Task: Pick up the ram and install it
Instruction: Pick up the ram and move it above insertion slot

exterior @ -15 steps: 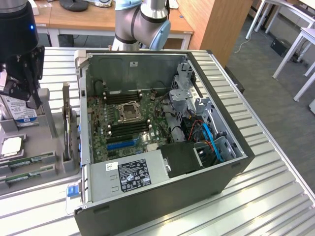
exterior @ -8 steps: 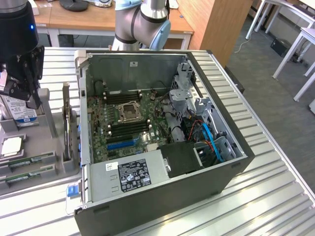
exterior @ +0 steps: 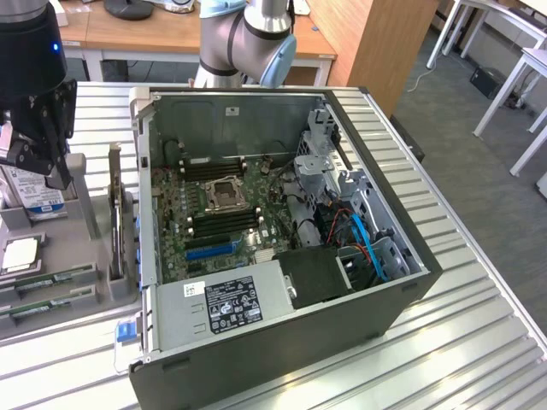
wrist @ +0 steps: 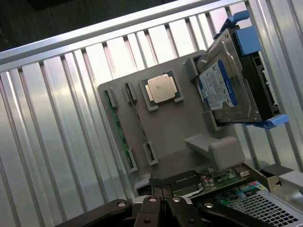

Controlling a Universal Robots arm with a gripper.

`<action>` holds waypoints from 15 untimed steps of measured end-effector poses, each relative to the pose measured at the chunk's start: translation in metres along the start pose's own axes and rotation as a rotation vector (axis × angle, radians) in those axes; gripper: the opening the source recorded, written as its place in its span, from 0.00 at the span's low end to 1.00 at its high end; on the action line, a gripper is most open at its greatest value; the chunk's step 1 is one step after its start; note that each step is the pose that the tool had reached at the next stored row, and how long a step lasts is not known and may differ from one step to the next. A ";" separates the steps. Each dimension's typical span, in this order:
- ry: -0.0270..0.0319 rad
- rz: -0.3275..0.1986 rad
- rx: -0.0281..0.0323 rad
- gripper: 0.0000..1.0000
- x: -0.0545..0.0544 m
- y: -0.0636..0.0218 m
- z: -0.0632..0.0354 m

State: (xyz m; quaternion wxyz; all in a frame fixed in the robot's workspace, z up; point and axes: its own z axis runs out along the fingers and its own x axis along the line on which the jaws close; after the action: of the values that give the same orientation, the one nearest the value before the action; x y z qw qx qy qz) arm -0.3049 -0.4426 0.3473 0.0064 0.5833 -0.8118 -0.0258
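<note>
Two green ram sticks (exterior: 53, 280) lie side by side in slots of the grey parts holder (exterior: 85, 213) at the exterior view's left. The wrist view shows both ram sticks (wrist: 119, 130) edge-on along the holder (wrist: 180, 127). My black gripper (exterior: 53, 169) hangs above the holder's far end, over the hard drive, clear of the ram. Its fingers (wrist: 151, 198) are pressed together with nothing between them. The open computer case (exterior: 282, 231) lies beside the holder with its motherboard (exterior: 214, 213) exposed.
The holder also carries a square CPU (wrist: 161, 90), a silver hard drive with a blue-white label (wrist: 225, 90) in blue brackets, and an upright expansion card (exterior: 115, 213). Everything sits on a ribbed metal table (exterior: 479, 325). Desks and a wooden cabinet stand behind.
</note>
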 end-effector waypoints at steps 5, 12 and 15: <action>0.0012 -0.029 -0.0005 0.11 0.000 0.0000 0.0005; 0.0046 -0.097 -0.0019 0.11 0.000 -0.0001 0.0014; 0.0061 -0.126 -0.0025 0.11 0.000 -0.0001 0.0017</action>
State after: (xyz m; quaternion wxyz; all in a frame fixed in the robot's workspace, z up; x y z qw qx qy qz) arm -0.3049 -0.4426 0.3456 0.0080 0.6335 -0.7733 -0.0253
